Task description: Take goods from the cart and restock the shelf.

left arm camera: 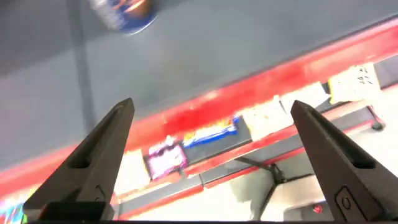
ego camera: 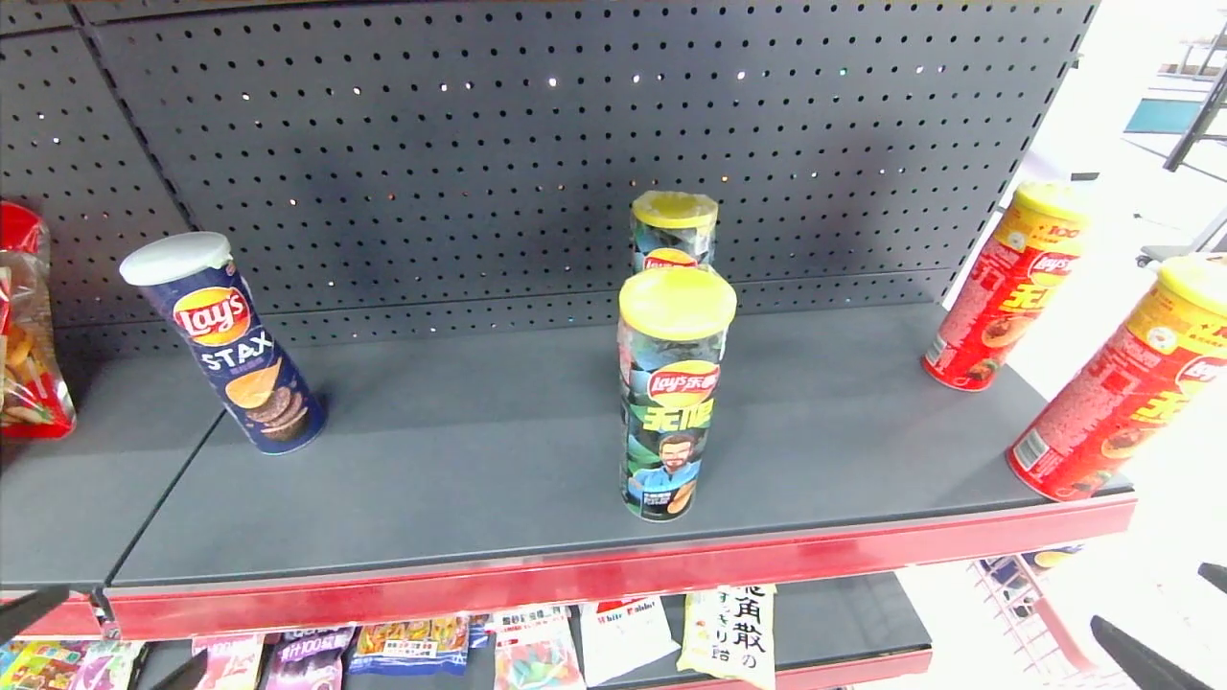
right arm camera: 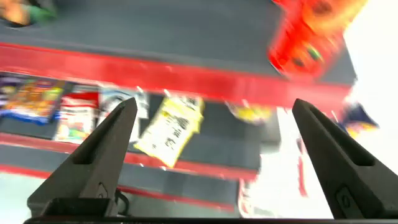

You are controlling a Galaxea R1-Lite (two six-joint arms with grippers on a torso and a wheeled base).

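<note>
On the grey shelf [ego camera: 460,460] stand a blue chip can [ego camera: 225,340] at the left, two green chip cans [ego camera: 671,393] one behind the other in the middle, and two red chip cans [ego camera: 1007,287] at the right end. My left gripper [left arm camera: 212,104] is open and holds nothing; it sits low in front of the shelf's red edge [left arm camera: 205,102], below the blue can [left arm camera: 124,12]. My right gripper [right arm camera: 216,104] is also open and holds nothing, below the shelf's right part, with a red can [right arm camera: 311,37] beyond it.
A snack bag [ego camera: 29,326] stands at the shelf's far left. Several packets [ego camera: 537,652] line the lower shelf, among them a yellow one [right arm camera: 171,124]. A wire cart [ego camera: 1030,613] shows at the lower right. Wide bare gaps lie between the cans.
</note>
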